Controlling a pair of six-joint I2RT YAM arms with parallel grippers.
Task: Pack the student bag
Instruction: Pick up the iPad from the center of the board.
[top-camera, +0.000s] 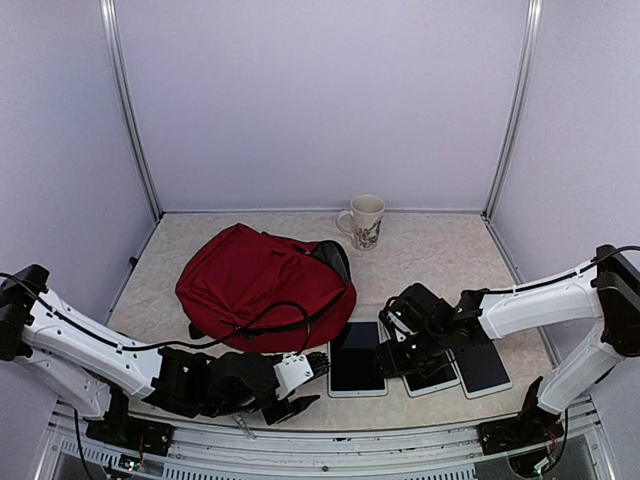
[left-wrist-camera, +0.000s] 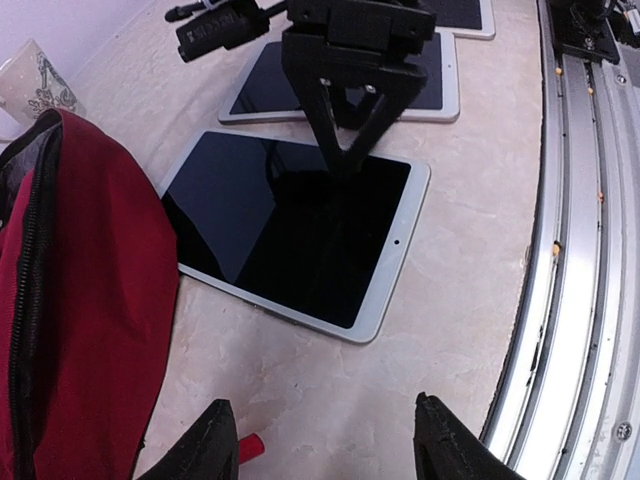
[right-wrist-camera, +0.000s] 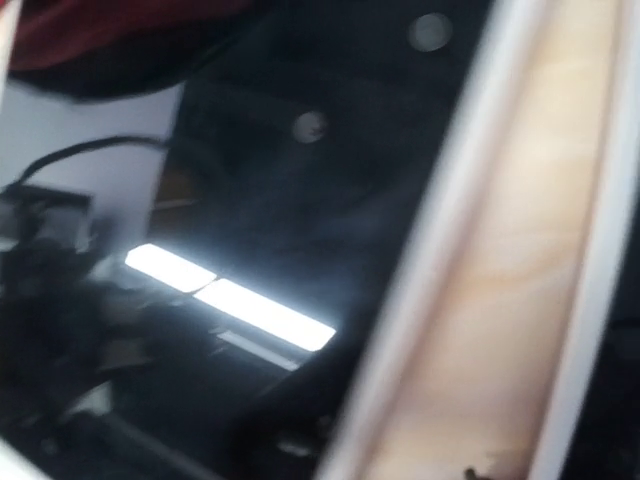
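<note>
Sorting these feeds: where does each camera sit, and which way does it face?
Top external: high behind, looking down at the table; left arm, right arm show.
Left wrist: low, facing tablet and student bag; own fingers below.
Right wrist: close over a dark screen, blurred; no fingers visible.
Shared: first two show student bag and tablet.

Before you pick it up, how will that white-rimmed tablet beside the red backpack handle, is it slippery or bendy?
The tablet looks like a thin rigid slab, so it should stay stiff. Its glossy screen shows clear reflections, so it is likely slippery and breakable. Lying flat on the table, its thin edge may be hard to get under.
</note>
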